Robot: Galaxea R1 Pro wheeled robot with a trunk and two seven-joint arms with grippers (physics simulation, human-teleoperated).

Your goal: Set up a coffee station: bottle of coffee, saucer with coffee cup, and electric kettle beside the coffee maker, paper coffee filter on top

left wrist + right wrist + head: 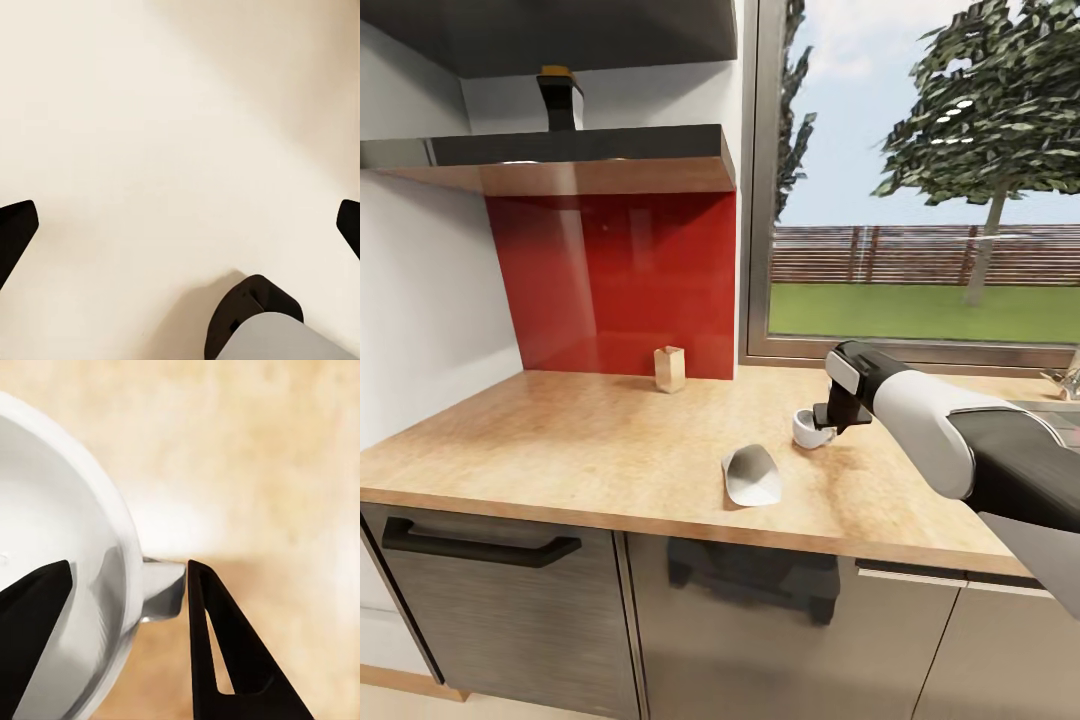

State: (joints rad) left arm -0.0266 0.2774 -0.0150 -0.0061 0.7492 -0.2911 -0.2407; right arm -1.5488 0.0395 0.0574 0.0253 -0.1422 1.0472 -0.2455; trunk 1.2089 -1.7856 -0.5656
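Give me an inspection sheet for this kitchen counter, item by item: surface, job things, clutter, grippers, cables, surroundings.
Surface: wooden countertop, bare across its left part.
Job's things: white coffee cup on the counter at the right gripper; bottle of coffee up on the shelf; a white curved piece, perhaps the paper filter or saucer, near the front edge.
Clutter: small tan carton by the red backsplash.
Grippers: right gripper over the cup, one finger inside the rim and one by the handle, whether clamped is unclear; left gripper open, facing a plain pale surface.
Cables: nothing seen.
Surroundings: window with tree and fence; faucet at right.
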